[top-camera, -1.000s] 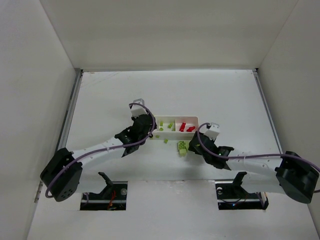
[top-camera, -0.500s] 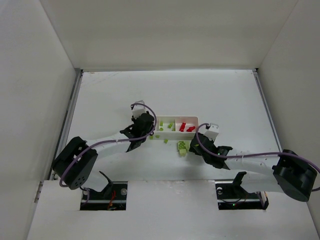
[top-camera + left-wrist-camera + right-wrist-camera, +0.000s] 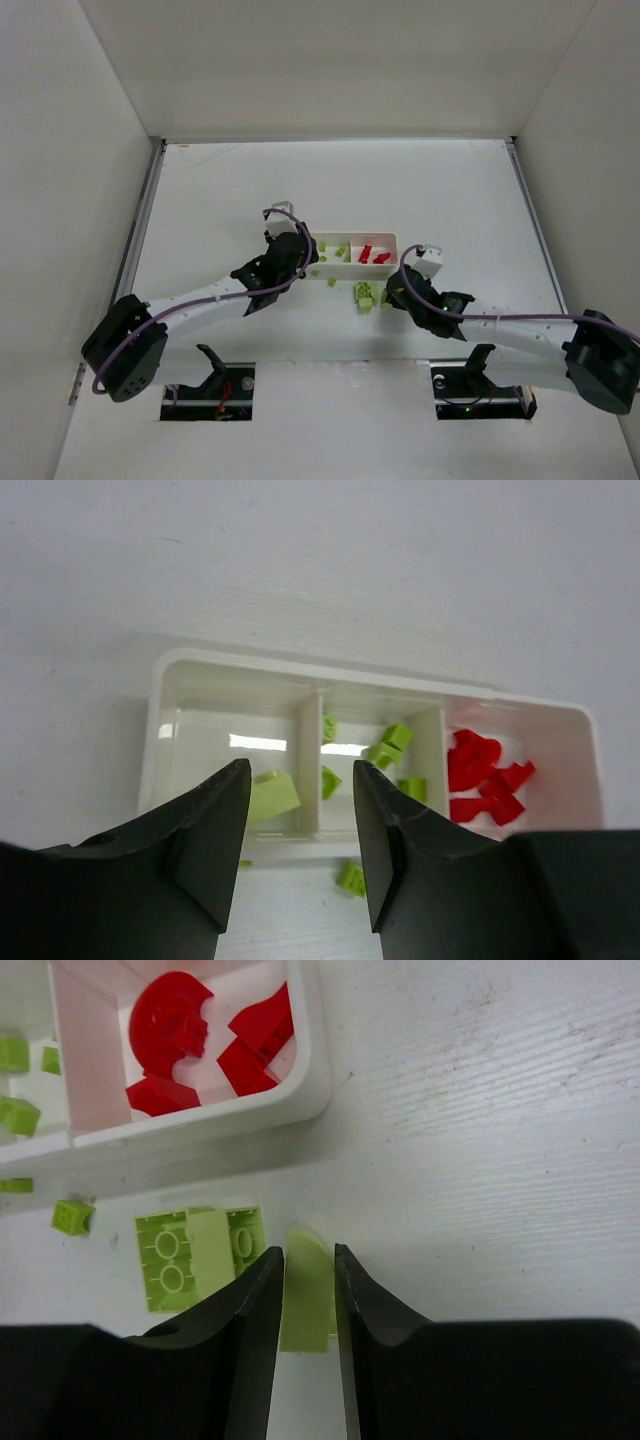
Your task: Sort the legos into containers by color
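Observation:
The white three-compartment tray (image 3: 352,237) lies mid-table. In the left wrist view its right compartment holds several red legos (image 3: 485,775), the middle one several lime green legos (image 3: 388,748), and the left one a single lime green brick (image 3: 273,795). My left gripper (image 3: 300,850) is open and empty, hovering over the tray's (image 3: 370,675) left end. My right gripper (image 3: 308,1310) is closing on a curved lime green piece (image 3: 307,1290) on the table, right of a larger upturned green brick (image 3: 195,1257).
A tiny green lego (image 3: 72,1216) lies on the table below the tray's near wall (image 3: 200,1125). Another small green piece (image 3: 350,877) lies just in front of the tray. The green cluster (image 3: 366,293) sits in front of the tray. White walls enclose the table.
My left arm has shifted slightly and stays at the tray's left end. My right gripper has edged right, away from the green cluster on the table.

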`<action>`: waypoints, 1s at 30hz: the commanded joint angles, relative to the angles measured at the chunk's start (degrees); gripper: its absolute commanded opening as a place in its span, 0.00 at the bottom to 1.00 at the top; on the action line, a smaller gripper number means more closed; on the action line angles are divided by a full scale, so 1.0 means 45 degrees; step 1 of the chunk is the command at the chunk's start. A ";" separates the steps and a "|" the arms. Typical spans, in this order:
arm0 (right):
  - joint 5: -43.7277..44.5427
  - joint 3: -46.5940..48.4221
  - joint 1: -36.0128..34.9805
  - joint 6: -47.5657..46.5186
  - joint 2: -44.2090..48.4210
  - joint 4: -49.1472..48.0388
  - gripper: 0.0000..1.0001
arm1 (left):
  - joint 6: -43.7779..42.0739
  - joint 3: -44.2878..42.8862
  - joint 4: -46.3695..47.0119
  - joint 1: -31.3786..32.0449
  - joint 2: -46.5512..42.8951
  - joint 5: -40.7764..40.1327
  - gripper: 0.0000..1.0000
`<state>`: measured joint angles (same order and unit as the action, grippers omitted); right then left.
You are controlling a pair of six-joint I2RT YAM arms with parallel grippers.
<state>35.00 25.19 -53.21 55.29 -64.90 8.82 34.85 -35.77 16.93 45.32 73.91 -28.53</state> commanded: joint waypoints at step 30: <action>0.0422 0.0965 -0.0314 -0.0158 -0.0581 0.0734 0.24 | 0.0283 0.1640 -0.0167 0.1617 -0.1794 0.0150 0.43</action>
<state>33.98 27.83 -54.78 53.91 -69.95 11.49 35.92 -29.43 15.51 51.99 68.71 -27.79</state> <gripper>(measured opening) 0.348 0.433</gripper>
